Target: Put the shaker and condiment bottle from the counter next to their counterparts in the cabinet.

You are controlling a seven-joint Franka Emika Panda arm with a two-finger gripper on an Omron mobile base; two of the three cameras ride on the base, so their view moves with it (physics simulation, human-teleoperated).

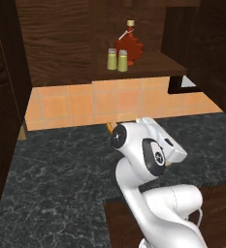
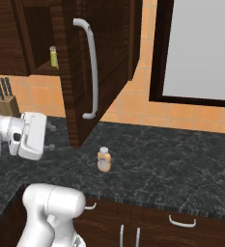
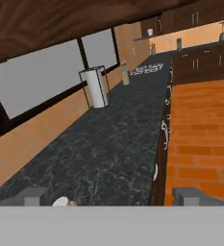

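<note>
Two shakers (image 1: 117,59) already stood on the cabinet (image 1: 148,65) shelf, while the condiment bottle (image 2: 104,159) stood upright on the counter (image 2: 181,164), just below and ahead of the gripper (image 2: 50,136), whose jaws were wide apart and empty.

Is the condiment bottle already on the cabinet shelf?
No, the condiment bottle stands upright on the black counter, below the open cabinet door, not on the shelf.

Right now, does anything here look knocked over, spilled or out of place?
Nothing is spilled or toppled. The condiment bottle stands upright alone on the counter, while both shakers sit beside the maple-leaf bottle in the cabinet.
</note>
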